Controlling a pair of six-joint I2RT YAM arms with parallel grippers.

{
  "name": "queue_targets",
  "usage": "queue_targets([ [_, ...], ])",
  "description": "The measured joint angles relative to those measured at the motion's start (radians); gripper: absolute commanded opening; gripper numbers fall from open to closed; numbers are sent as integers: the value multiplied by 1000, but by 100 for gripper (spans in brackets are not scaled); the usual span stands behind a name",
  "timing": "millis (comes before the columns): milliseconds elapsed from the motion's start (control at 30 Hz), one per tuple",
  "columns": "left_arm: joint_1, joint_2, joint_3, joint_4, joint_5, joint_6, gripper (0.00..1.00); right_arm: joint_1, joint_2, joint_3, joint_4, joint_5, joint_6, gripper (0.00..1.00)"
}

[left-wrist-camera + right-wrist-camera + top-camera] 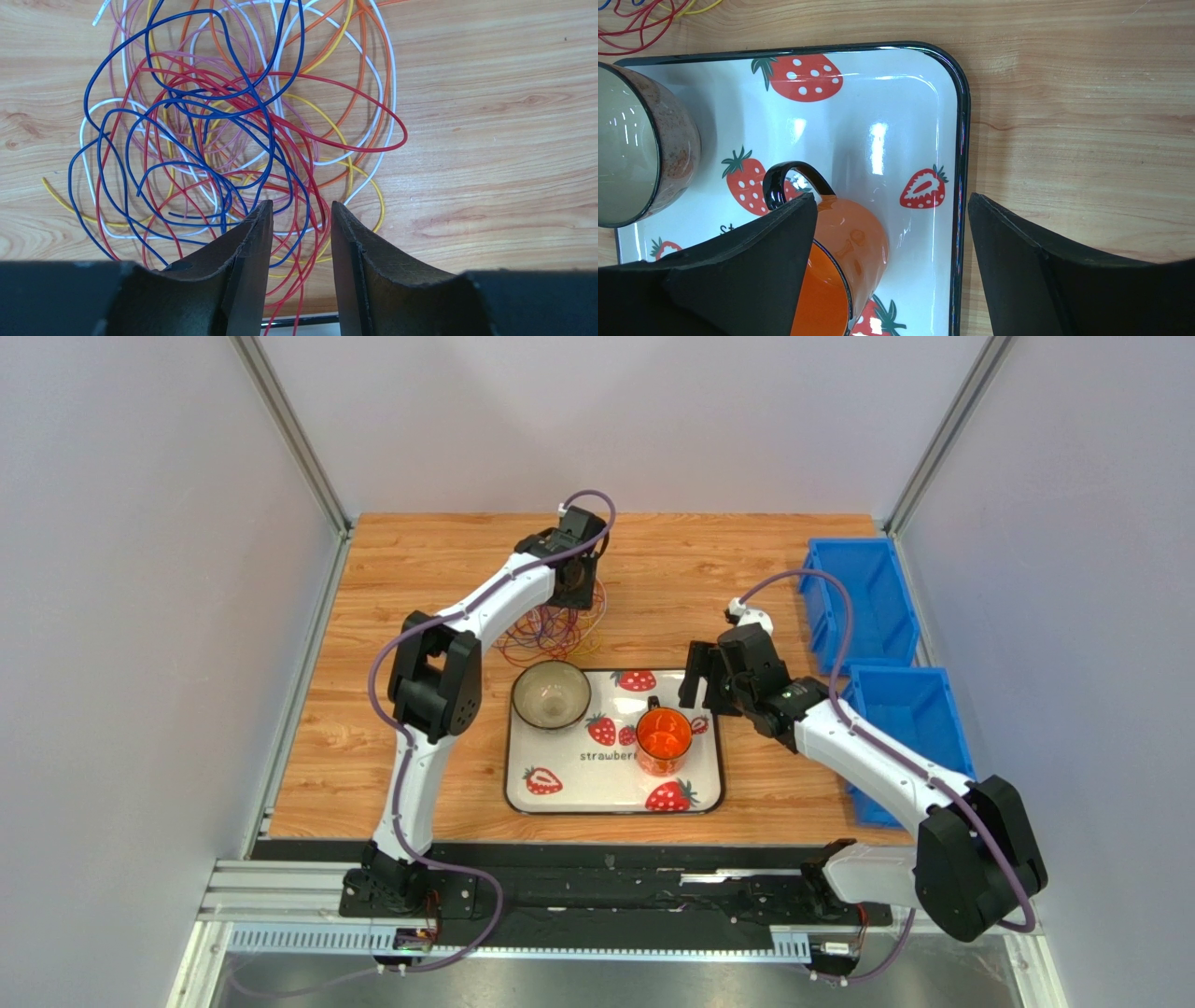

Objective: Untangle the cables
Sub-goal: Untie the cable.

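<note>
The white tray (603, 787) has one word on it, in small dark letters. Seen from above, it reads "strawber", and then the orange mug (662, 735) covers the end of the word. In the right wrist view only the very start of that word shows on the tray (878, 105).

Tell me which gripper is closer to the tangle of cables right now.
Left. The left gripper sits right over the cables, fingers apart with strands running between them. The right gripper is off over the strawberry tray, by the orange mug, well clear of the tangle.
</note>
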Motion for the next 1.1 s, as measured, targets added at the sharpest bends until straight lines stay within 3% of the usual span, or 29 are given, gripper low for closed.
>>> queue_targets([
  [267,-3,23,38,14,3,-2,27,0,0,0,-2,0,-5,83],
  [400,-6,49,62,17,6,-4,0,0,-10,0,-13,0,-5,83],
  [767,-6,43,103,-48,14,5,0,0,-56,11,-60,4,-5,83],
  [967,-6,-73,230,-148,20,24,0,0,-108,32,-63,-11,-5,83],
  [1100,-6,-160,416,-207,34,26,0,0,-151,39,-68,-31,-5,83],
])
